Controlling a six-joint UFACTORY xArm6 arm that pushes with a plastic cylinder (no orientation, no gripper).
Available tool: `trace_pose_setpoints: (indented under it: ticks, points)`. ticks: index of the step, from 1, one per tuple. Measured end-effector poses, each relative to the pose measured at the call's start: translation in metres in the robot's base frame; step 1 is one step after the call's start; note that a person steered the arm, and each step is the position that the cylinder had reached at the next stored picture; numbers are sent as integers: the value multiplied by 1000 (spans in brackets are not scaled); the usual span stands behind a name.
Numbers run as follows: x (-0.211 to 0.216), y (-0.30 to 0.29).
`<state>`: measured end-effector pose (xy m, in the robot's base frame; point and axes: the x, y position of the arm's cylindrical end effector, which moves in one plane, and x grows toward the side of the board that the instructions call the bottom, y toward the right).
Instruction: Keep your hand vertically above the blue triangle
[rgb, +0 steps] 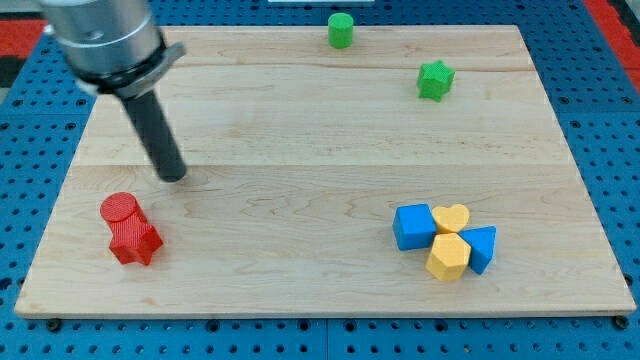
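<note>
The blue triangle lies at the view's lower right, touching a yellow hexagon and a yellow heart. A blue cube sits just left of them. My tip rests on the wooden board at the view's left, far to the left of the blue triangle and a little above a red cylinder.
A red star touches the red cylinder at the lower left. A green cylinder stands near the top edge. A green star lies at the upper right. The board sits on a blue pegboard.
</note>
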<state>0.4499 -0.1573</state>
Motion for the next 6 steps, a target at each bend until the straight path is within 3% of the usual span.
trace_pose_setpoints:
  ticks: [2,3,6]
  points:
    - [-33,173]
    - [-38,226]
    - [-26,255]
